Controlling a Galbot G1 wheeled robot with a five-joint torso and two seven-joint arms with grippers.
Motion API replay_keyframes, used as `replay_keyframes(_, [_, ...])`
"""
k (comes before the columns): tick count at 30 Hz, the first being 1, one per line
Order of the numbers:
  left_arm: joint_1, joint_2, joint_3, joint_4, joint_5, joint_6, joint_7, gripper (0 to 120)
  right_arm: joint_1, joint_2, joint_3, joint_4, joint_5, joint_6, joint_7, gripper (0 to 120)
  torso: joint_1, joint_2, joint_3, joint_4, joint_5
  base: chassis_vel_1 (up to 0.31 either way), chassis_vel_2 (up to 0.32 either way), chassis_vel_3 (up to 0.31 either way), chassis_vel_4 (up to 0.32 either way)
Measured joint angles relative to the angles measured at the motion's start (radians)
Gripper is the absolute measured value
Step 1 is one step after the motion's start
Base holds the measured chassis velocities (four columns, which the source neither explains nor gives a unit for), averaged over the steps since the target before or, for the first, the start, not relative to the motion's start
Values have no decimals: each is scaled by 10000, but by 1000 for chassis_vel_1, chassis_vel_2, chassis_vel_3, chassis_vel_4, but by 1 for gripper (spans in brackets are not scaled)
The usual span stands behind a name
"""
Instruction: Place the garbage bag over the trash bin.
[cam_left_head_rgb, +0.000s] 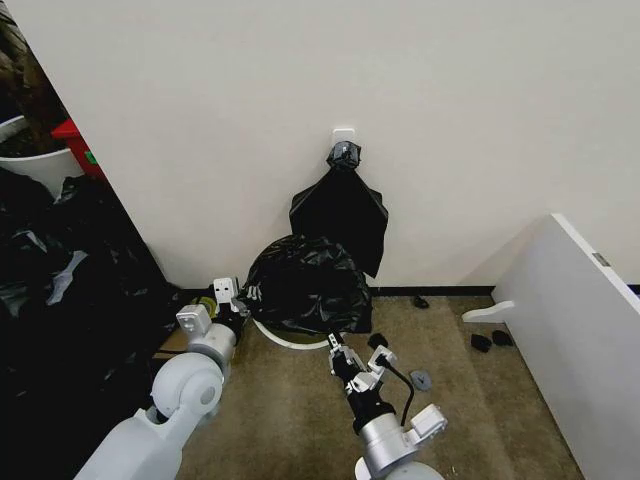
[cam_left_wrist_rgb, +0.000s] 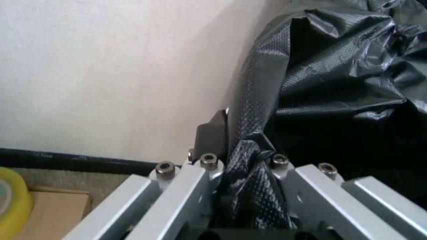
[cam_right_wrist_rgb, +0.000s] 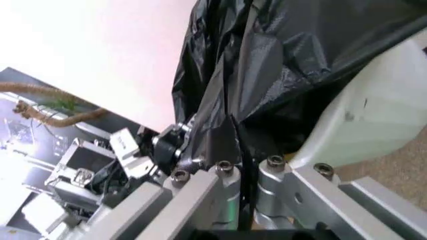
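The garbage bag (cam_left_head_rgb: 308, 284) drapes over the trash bin (cam_left_head_rgb: 285, 339) at the wall. Left gripper (cam_left_head_rgb: 243, 296), at 9 o'clock, and right gripper (cam_left_head_rgb: 334, 346), at 5 o'clock, each have jaws clamped on its hem.

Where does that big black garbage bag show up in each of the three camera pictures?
Head view: garbage bag at centre, draped over the trash bin by the wall.
Left wrist view: bag fills the right side, pinched by the left gripper.
Right wrist view: bag across the top, pinched by the right gripper.
Shared landmark: the cream wall.
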Motion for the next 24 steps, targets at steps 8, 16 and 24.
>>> replay_keyframes(8, [-49, -160, -8, 65, -32, -187, 19, 4, -432, -232, -294, 128, -361, 62, -299, 0, 0, 0, 0, 0, -1, 0, 0, 0, 0])
replay_keyframes(16, [-55, -259, -152, -61, -347, -598, 187, 4, -671, -546, -619, -219, -1370, -336, -18, 0, 0, 0, -1, -1, -2, 0, 0, 0, 0])
replay_keyframes(24, [123, -222, -407, -482, -660, -475, 157, 4, -65, -430, -547, -1066, -2167, -811, 692, 0, 0, 0, 0, -2, 1, 0, 0, 0, 0])
